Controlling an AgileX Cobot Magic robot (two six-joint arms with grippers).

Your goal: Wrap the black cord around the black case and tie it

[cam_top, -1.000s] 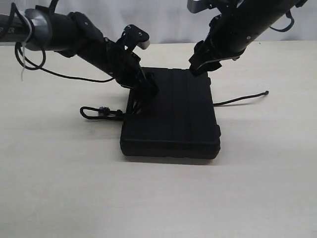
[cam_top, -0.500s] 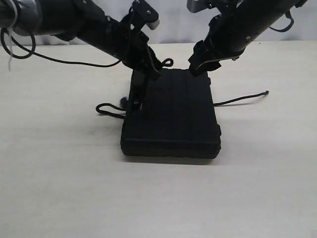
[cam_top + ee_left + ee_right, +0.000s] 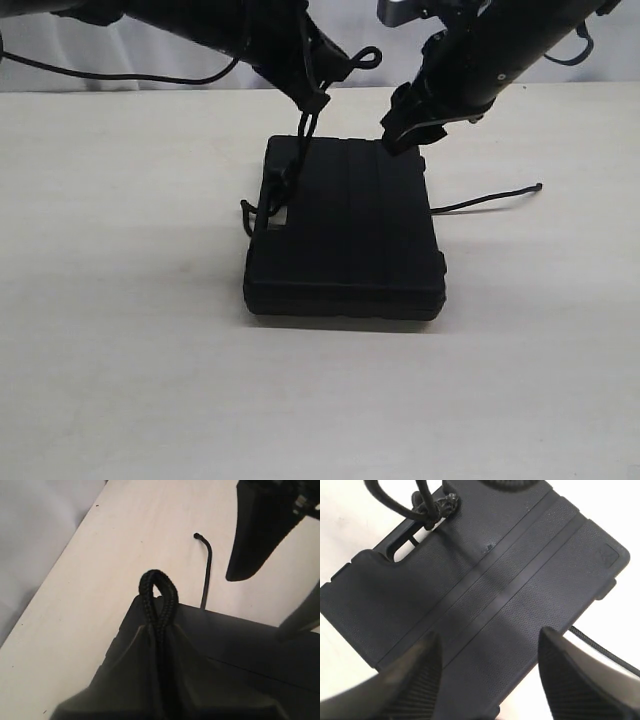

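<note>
L gripper (image 3: pixel 322 80) clamped on looped end of black cord (image 3: pixel 303 140), up over far-left corner of black case (image 3: pixel 350 240) | cord hangs down to case handle slot, knot beside slot | cord tail on table (image 3: pixel 120 300) right of case | R gripper (image 3: pixel 405 128) jaws apart, empty, at case far-right corner

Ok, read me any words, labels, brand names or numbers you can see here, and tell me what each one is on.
No readable text in any view.
black case: a small embossed square mark near one corner, too blurred to tell whether it holds letters or a logo.
black cord and table: no markings visible.
</note>
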